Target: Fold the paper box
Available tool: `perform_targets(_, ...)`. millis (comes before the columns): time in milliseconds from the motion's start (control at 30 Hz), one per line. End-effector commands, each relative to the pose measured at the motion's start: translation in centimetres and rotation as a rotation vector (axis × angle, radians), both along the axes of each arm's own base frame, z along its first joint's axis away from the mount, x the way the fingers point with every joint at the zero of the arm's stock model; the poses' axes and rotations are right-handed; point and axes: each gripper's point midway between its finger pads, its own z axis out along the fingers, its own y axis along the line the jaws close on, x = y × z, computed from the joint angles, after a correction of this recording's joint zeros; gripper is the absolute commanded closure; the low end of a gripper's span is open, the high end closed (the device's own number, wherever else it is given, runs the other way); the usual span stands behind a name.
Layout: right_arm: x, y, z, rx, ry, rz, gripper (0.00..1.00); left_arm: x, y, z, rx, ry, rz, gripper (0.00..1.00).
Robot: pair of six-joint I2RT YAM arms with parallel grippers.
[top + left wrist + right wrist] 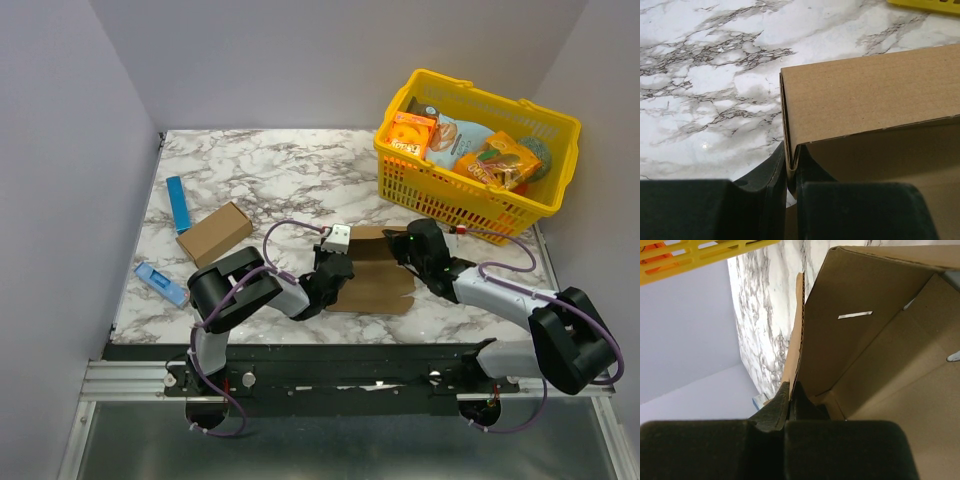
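Seen from above, the paper box (378,278), a plain brown cardboard sheet partly folded up, lies on the marble bench (290,170) at the near middle, between the two arms. The left tool (342,266) is clamped on the box's 9 o'clock edge; its wrist view shows both fingers (771,186) pressed against a doubled cardboard flap. The right tool (406,244) grips the box's 2 o'clock corner, its fingers (781,402) closed together on a thin upright wall, with the box's open inside and a narrow slot visible beside them.

Around the box: a yellow basket (450,195) holding orange snack packets (410,134) stands at 1 o'clock, near the right arm. A small closed brown carton (214,232) sits at 9 o'clock, apart from the box. A blue stick (178,204) lies at 10 o'clock, and another blue item (160,283) rests near the bench's left edge.
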Motion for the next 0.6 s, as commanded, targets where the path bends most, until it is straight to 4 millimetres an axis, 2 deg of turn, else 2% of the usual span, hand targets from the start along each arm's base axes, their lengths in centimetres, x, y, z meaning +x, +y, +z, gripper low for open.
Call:
perform_targets(0,-1.2,-4.1,-3.9,-0.182,0.115,-0.108,0.99,0.2,3.6,-0.1,0.076,-0.028,0.119,1.0)
perform_targets(33,-1.3,-4.1,-4.1,-0.184,0.119,-0.106,0.99,0.2,3.4,-0.1,0.072,-0.027,0.107,0.98)
perform_targets(67,-1.3,-4.0,-4.1,-0.182,0.121,-0.105,0.99,0.2,3.3,0.1,0.062,-0.026,0.103,0.83)
perform_targets(133,-1.2,-3.9,-4.2,-0.182,0.125,-0.102,0.99,-0.1,2.7,0.5,0.029,-0.018,0.06,0.69)
perform_targets(167,-1.2,-3.8,-4.2,-0.181,0.127,-0.096,0.99,-0.2,2.6,0.7,0.022,-0.023,0.047,0.53)
perform_targets(233,-1.2,-3.7,-4.4,-0.181,0.132,-0.09,0.99,-0.6,2.3,1.4,-0.008,-0.025,0.007,0.42)
perform_targets(267,-1.2,-3.6,-4.3,-0.179,0.132,-0.089,0.99,-0.6,2.3,1.6,-0.008,-0.028,-0.001,0.31)
perform_targets(333,-1.2,-3.5,-4.2,-0.176,0.13,-0.087,0.99,-1.0,2.1,2.1,-0.021,-0.031,-0.036,0.24)
perform_targets(367,-1.2,-3.6,-4.3,-0.179,0.13,-0.089,0.99,-1.2,1.9,2.4,-0.028,-0.033,-0.053,0.17)
perform_targets(467,-1.3,-3.6,-4.1,-0.178,0.127,-0.085,0.99,-2.1,1.3,3.6,-0.061,-0.057,-0.143,0.08)
perform_targets(567,-1.2,-3.6,-3.9,-0.182,0.121,-0.079,0.99,-3.4,1.0,5.0,-0.122,-0.054,-0.245,0.05)
